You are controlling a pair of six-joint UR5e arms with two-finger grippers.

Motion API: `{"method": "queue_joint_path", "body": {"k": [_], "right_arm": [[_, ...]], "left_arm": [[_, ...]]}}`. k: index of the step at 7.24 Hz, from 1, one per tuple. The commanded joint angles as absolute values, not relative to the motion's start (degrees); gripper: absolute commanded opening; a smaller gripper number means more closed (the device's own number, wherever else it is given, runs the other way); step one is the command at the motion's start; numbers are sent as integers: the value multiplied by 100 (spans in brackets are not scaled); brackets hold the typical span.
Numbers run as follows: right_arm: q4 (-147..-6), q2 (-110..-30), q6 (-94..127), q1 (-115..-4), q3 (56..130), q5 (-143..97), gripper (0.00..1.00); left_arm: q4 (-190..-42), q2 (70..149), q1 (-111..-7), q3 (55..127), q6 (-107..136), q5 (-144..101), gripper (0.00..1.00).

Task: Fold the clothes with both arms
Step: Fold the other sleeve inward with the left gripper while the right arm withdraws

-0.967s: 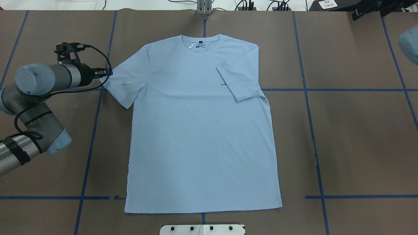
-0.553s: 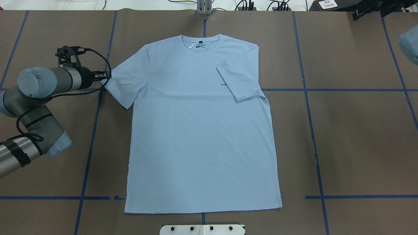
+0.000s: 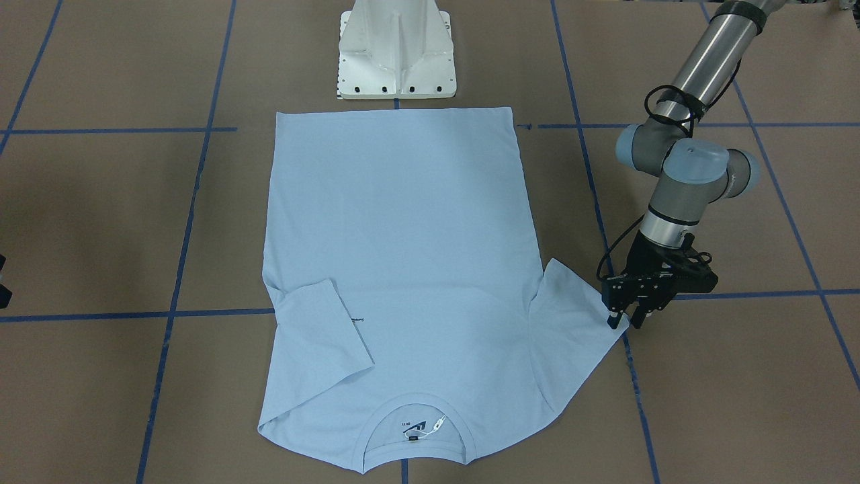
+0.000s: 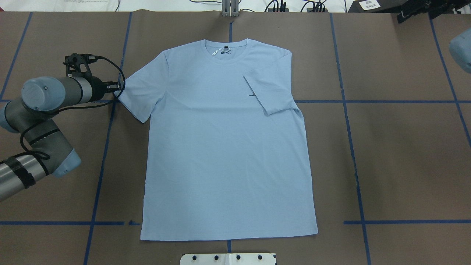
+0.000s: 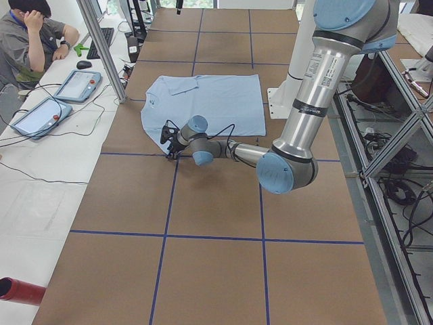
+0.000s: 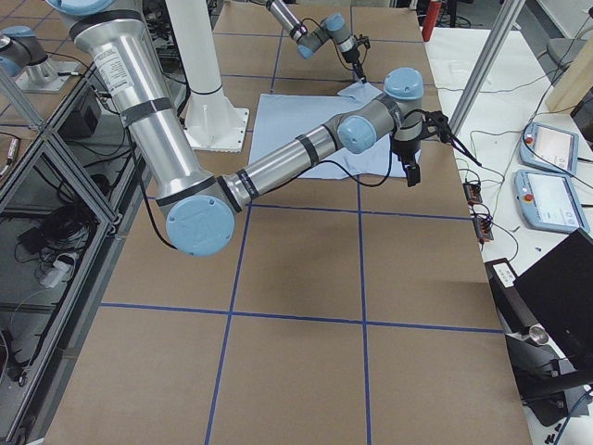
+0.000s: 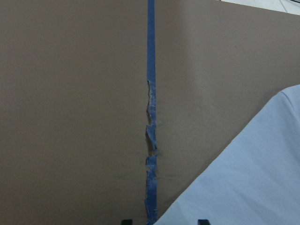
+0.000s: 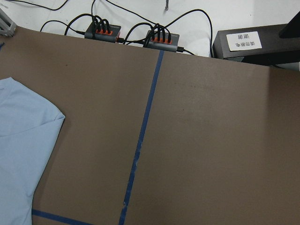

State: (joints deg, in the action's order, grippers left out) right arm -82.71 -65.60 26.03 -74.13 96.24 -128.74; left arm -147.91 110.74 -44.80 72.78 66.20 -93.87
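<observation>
Robotics lab. Brown-papered tabletop [image 4: 404,165] gridded with blue tape [image 4: 404,101], white robot pedestal [image 3: 396,54] at 12 o'clock in the front view, aluminium frame post [image 5: 101,47], teach pendants [image 5: 78,85], seated person [image 5: 27,40] at side desk, cabled USB hubs [image 8: 101,33].

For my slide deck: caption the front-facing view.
Left pincer at the outspread sleeve of a light blue T-shirt; opposite sleeve folded inward.

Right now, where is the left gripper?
The left gripper sits on the overhead view's left, at the spread sleeve of the T-shirt, by a blue tape line.
</observation>
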Motion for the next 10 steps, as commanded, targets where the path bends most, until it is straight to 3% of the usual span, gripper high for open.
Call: {"method": "queue_joint_path", "body": {"k": [1, 4, 8, 10], "right_arm": [[-8262, -6557, 2610, -7409, 9624, -12867, 100], [-8262, -6565, 2610, -7418, 9633, -12876, 100], [-8262, -6601, 2619, -7409, 9633, -12876, 100], [-8253, -6618, 2619, -7409, 9642, -12876, 100]], "left_arm": [[-14774, 11127, -4465, 7312, 6618, -9369, 0], [-14382, 11459, -4465, 7400, 6662, -9238, 0], [-11976, 12907, -3868, 7612, 7522, -8947, 0], [-11892, 13113, -3753, 7559, 7822, -8947, 0]]}}
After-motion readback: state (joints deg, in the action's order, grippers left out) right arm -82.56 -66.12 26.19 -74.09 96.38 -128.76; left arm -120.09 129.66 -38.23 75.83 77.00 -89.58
